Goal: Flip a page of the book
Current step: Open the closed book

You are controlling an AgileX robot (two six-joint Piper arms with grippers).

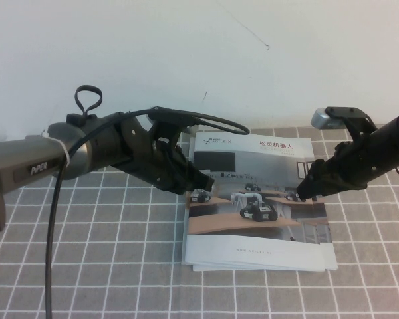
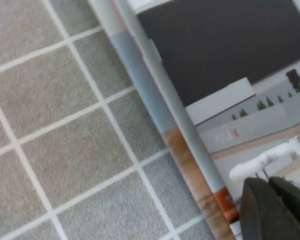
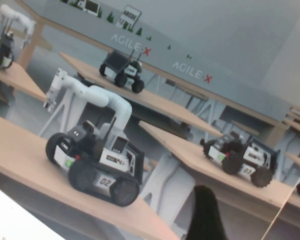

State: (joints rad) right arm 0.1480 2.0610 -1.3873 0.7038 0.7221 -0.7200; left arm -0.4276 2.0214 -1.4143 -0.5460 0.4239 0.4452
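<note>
Behind everything, a plain white wall (image 1: 186,53) filling the upper half of the high view, marked by a faint diagonal scratch at upper centre. Below it, a grey surface (image 1: 120,266) ruled with white grid lines, spread across the lower half. Lower right of centre, lying flat and closed, the book (image 1: 256,199), with the page (image 1: 253,166) as its top leaf: a photo of small wheeled robots on wooden desks. Printed near its upper edge, Chinese characters reading 松灵机器人, beside a small logo too fine to read. Inside the photo, "AGILE X" twice on a long grey wall, and "02" on one robot's front. From the left of frame, a dark arm lettered "PIPER", ending in the left hand (image 1: 201,186) over the book's left edge, at the spine; its jaws closed. From the right, the right hand (image 1: 300,194) low over the page's right side, jaws spread wide and gripping nothing; only one dark fingertip (image 3: 205,215) showing in its wrist view.
</note>
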